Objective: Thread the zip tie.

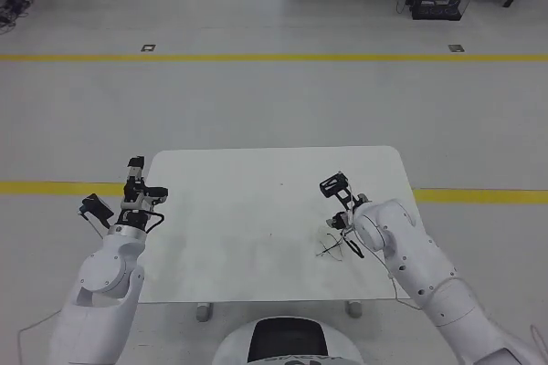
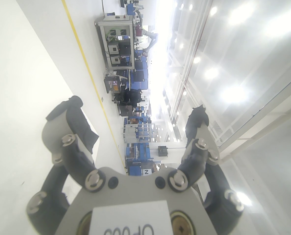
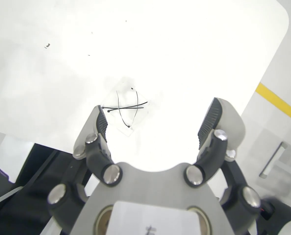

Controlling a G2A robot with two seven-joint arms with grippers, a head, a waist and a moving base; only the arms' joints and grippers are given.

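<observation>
Grey floor [image 1: 274, 100] crossed by yellow lines [image 1: 274, 57] surrounds a white table [image 1: 256, 182] in the top view. A small dark tangle of zip ties [image 1: 331, 246] lies right of the table's centre, on the robot's side. The right gripper [image 1: 341, 224] hangs just beside and above it, which looks like staging for a pick. The left gripper [image 1: 144, 181] sits at the table's left edge, well apart from the ties. My guess is that it is parked until a tie is raised for threading.

The left wrist view looks out into the room and up at the ceiling lights [image 2: 233, 94]. The left gripper [image 2: 135, 113] is spread wide with nothing between its fingers [image 2: 73, 113], so it faces away from the work.

The right wrist view looks down on the table [image 3: 160, 25]. The right gripper [image 3: 157, 106] is also spread wide and empty, and the zip ties [image 3: 125, 108] lie flat on the table below, close to one of its fingers [image 3: 102, 123]. They seem to rest on a patch of clear film [image 3: 135, 123], though that is hard to make out. Two ties lie almost straight with their long axes running across the gap from one finger toward the other, and one has its small head at the end by that near finger. Two bowed ties cross them, running roughly along the gripper's line of reach. One of these has its head nearest the gripper. The crossed, flat lie suggests that singling out one tie will need care.
</observation>
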